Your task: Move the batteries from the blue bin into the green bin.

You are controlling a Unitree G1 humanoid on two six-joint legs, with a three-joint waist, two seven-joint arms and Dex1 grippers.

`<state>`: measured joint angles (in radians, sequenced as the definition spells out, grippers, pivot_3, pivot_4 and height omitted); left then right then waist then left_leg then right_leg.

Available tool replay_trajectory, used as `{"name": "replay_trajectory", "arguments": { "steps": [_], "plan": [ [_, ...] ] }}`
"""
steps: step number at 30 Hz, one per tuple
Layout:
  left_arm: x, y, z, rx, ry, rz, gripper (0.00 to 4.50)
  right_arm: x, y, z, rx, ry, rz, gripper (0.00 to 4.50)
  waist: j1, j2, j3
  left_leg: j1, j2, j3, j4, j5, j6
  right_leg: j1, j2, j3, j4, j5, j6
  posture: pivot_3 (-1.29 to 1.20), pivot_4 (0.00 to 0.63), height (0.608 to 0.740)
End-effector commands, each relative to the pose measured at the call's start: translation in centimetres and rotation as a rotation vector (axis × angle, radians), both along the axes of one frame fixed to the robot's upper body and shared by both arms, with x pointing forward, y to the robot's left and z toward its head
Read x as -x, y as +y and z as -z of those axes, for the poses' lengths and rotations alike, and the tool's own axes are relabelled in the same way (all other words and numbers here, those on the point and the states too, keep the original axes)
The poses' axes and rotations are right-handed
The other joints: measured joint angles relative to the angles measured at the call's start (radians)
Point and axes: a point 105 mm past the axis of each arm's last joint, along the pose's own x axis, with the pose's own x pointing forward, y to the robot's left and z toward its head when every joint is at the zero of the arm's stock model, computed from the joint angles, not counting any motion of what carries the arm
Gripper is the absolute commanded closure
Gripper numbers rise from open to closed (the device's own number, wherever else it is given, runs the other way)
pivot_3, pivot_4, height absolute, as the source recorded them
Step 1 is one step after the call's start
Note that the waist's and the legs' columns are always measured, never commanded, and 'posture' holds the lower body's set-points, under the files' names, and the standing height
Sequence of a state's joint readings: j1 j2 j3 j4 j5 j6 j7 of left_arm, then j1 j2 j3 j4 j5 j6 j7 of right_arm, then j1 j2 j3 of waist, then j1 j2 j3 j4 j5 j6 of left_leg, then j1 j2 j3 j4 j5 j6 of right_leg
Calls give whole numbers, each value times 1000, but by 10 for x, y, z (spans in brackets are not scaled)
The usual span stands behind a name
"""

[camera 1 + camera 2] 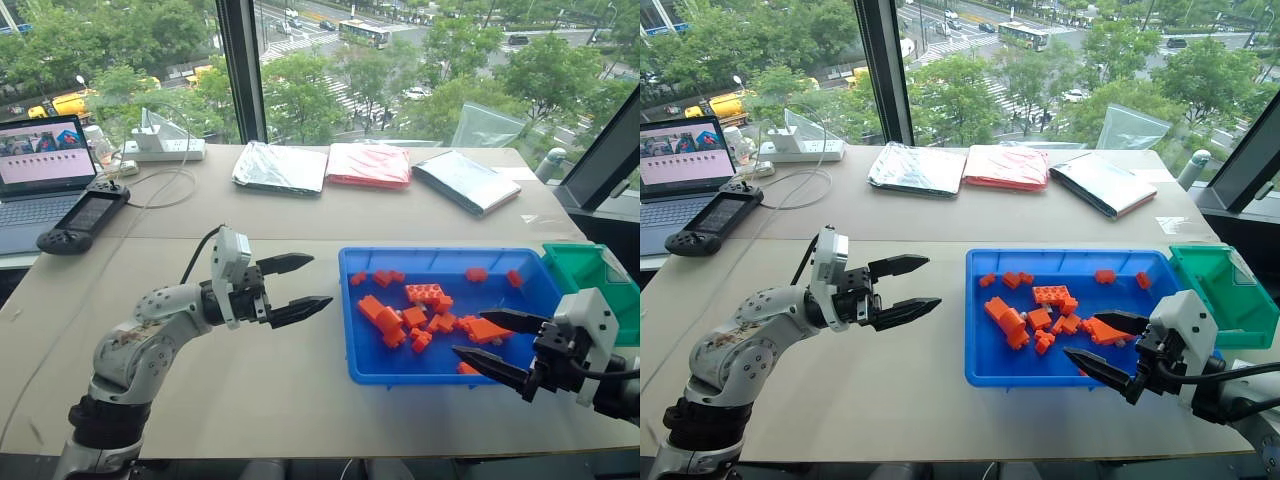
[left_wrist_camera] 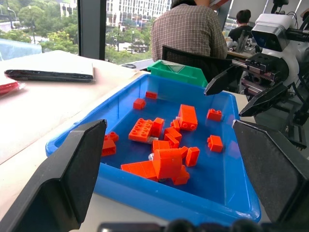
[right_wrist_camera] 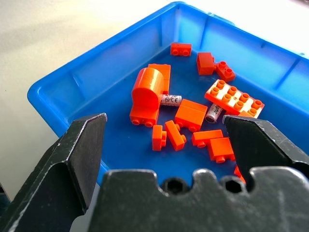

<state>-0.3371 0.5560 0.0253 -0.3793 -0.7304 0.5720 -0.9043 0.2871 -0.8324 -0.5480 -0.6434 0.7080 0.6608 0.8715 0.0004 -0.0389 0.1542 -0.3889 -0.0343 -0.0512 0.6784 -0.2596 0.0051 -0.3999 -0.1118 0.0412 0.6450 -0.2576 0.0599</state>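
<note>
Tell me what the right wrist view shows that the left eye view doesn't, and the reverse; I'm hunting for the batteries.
Right wrist view: two batteries lying among the orange bricks, one beside the rounded brick, one by the studded plate.

Left eye view: the green bin at the blue bin's far right corner, the open left gripper over the table, a laptop.

Both: the blue bin, the bricks, and the open right gripper.

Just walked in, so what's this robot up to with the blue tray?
It is sorting batteries out of the blue bin of orange bricks into the green bin. Both grippers are open and empty: the right gripper hovers over the tray's near edge, the left gripper beside it over the table.
</note>
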Motion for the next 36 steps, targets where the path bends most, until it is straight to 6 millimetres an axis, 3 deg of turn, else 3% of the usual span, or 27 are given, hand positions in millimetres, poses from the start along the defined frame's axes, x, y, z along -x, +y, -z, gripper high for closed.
{"name": "replay_trajectory", "arguments": {
  "steps": [1,12,19,21,24,31,36],
  "plan": [
    [6,-2,-13,21,-41,30,0,0,3,-7,20,-43,-18,19,0,0,0,0,0,0,0,0,0,0,0,0,0,0,0,0,150,740],
    [7,-6,-17,51,-35,47,0,-2,3,-8,111,-25,-52,19,0,0,0,0,0,0,0,0,0,0,0,0,0,0,0,0,150,740],
    [2,-12,-24,164,-142,-37,0,-20,3,-26,200,-10,-118,19,0,0,0,0,0,0,0,0,0,1,0,0,-2,0,0,0,150,740],
    [15,-20,-13,140,-127,17,0,-27,2,-22,265,22,-138,19,2,0,0,1,0,0,0,0,0,3,0,-1,-4,0,0,0,150,740],
    [37,-21,2,108,-65,124,0,-43,-5,-16,410,79,-151,19,-6,3,1,1,0,1,0,0,0,3,0,0,-4,0,0,0,150,740],
    [42,-21,8,86,-35,204,0,-62,-23,-10,661,129,-208,19,-1,7,3,0,0,1,0,0,1,1,0,-1,-4,0,0,0,150,740],
    [40,-23,13,65,-49,225,0,-72,-44,5,796,213,-218,19,-4,9,4,-1,0,1,0,0,0,1,0,-1,-4,0,0,0,150,740]
  ]
}}
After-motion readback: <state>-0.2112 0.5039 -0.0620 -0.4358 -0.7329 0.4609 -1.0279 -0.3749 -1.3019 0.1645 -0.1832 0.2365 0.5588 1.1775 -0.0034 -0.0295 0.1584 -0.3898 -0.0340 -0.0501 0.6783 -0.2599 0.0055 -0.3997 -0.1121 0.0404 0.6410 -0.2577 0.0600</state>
